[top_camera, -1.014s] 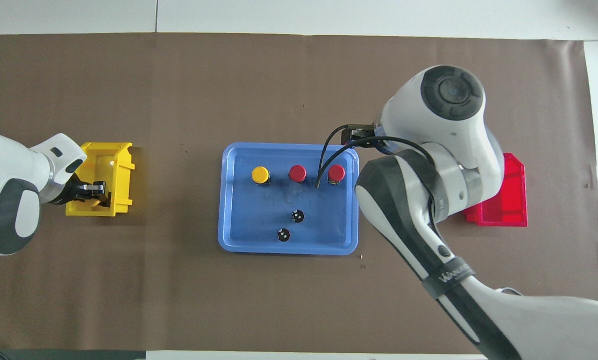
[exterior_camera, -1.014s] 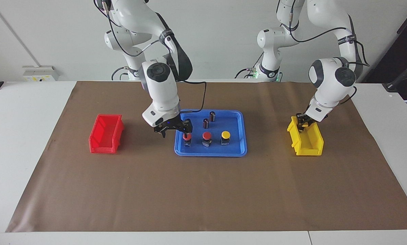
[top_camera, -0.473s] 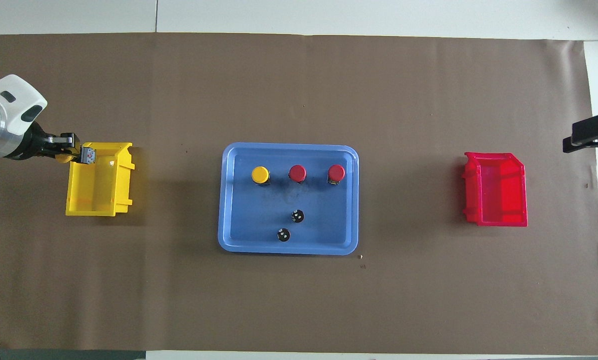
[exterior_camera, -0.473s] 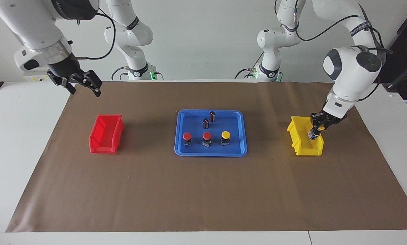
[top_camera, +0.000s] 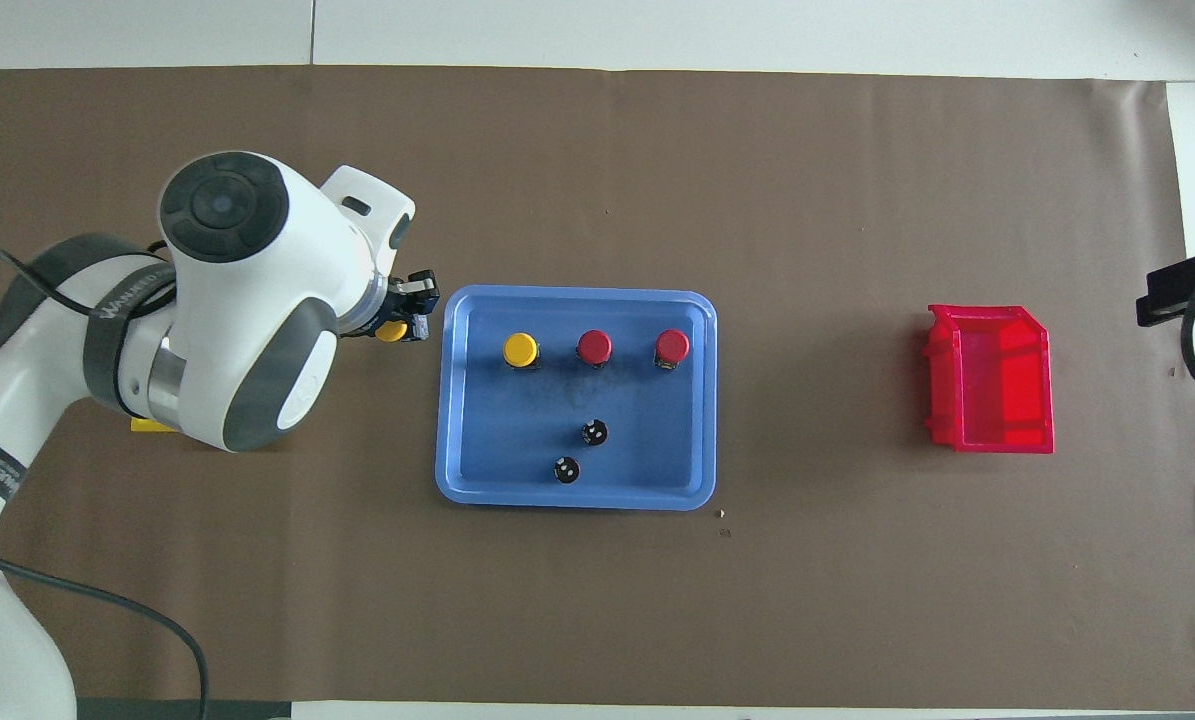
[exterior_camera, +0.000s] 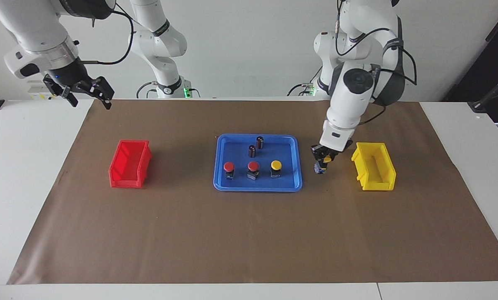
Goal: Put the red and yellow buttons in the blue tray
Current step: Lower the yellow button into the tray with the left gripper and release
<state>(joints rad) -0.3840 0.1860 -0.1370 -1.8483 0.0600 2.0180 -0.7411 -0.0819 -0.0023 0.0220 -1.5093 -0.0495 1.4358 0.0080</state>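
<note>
I'm seeing my left gripper gripping a yellow domed push button over the brown paper-covered tabletop, between shallow blue plastic tray and small yellow bin. My right gripper is waiting, jaws spread, before the white wall.

1. Shallow rectangular blue plastic tray at mid-table, between small red plastic bin toward the right arm's end and small yellow plastic bin toward the left arm's end; both well apart from it.
2. In the tray, a row: two red domed push buttons and a yellow domed push button, the yellow toward the left arm's end.
3. Also in the tray, nearer the robots than the row: two dark cylinders with silvery tops, close together.
4. Left gripper over the brown paper between tray and yellow bin, clamped on a second yellow domed push button, just beside the tray's rim.
5. Right gripper up over the table's edge past the red bin, waiting, fingers spread.
</note>
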